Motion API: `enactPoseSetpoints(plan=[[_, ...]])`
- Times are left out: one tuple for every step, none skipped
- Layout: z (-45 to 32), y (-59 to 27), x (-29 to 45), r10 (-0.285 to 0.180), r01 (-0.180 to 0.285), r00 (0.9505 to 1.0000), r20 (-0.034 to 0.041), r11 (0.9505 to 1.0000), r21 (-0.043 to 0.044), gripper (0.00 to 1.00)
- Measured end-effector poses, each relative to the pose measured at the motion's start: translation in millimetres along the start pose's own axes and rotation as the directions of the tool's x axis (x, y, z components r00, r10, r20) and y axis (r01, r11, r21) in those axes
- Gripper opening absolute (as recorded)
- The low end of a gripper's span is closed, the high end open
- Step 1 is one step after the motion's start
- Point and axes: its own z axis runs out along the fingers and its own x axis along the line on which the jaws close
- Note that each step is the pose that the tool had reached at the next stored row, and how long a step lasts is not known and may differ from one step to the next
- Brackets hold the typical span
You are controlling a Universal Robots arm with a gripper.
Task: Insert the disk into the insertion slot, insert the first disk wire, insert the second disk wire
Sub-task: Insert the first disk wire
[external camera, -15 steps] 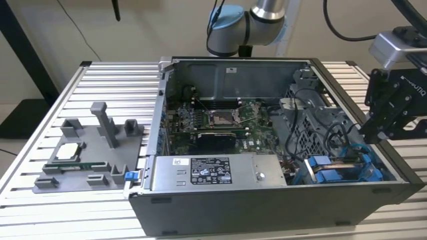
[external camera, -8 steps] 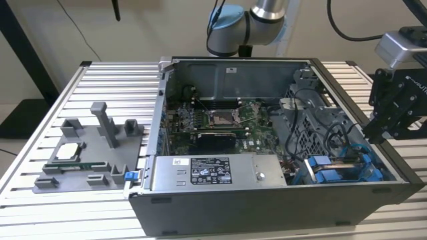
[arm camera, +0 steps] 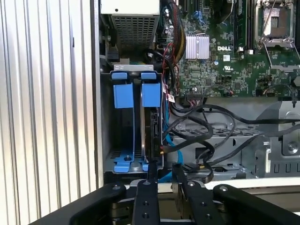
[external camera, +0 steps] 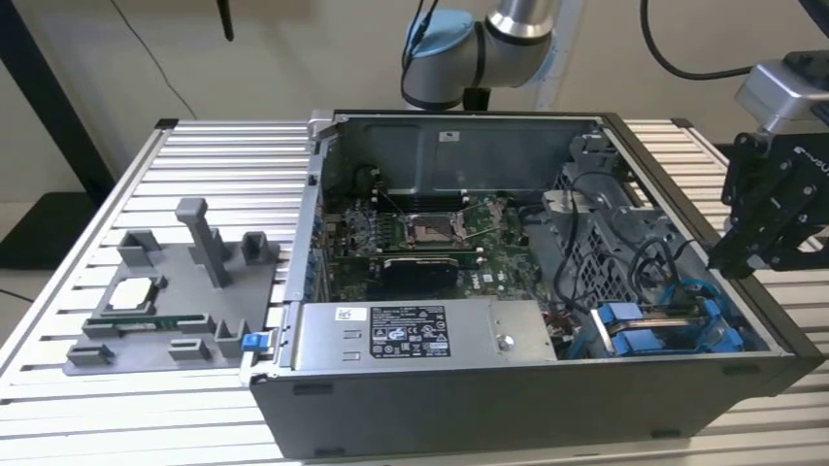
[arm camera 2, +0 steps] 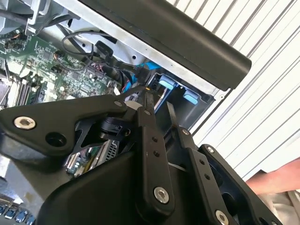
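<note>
Cage (arm camera: 133,68) in the case's (external camera: 518,408) near corner on the exterior view's right: two blue carriers (arm camera: 151,93) stand side by side inside, and black cables (arm camera: 211,111) loop close against its inboard side. The case is open from above, with room over the board (external camera: 499,248), while the PSU (external camera: 414,335) fills the near edge. Outside the case wall by the gripper (arm camera: 165,168) the table (external camera: 220,155) is bare slats, with a person's arm (arm camera 2: 276,180) beside them.

Surface: slatted metal table (external camera: 208,165).
Exterior view's left: grey fixture tray (external camera: 182,301) holding a processor chip (external camera: 134,294) and a memory stick (external camera: 149,321).
Case interior: silver power-supply box (external camera: 414,335) with a white label, green motherboard (external camera: 492,277), black cables (arm camera: 206,124) looping beside it.
</note>
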Motion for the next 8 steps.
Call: enactPoseSetpoints(plan=[[0.0, -0.4, 0.0, 0.0, 0.0, 1.0, 0.0005, 1.0, -0.0001, 1.0], [0.0, -0.6, 0.0, 0.0, 0.0, 1.0, 0.0008, 1.0, -0.0001, 1.0], [0.1, -0.9, 0.0, 0.0, 0.0, 1.0, 0.0011, 1.0, -0.0001, 1.0], [0.1, -1.0, 0.0, 0.0, 0.0, 1.0, 0.0011, 1.0, -0.0001, 1.0], [0.0, -1.3, -0.1, 0.0, 0.0, 1.0, 0.001, 1.0, -0.0001, 1.0], [0.0, -1.4, -0.1, 0.0, 0.0, 1.0, 0.0009, 1.0, -0.0001, 1.0], [0.0, -1.7, -0.1, 0.0, 0.0, 1.0, 0.0011, 1.0, 0.0, 1.0], [0.0, -1.9, -0.1, 0.0, 0.0, 1.0, 0.001, 1.0, -0.0001, 1.0]])
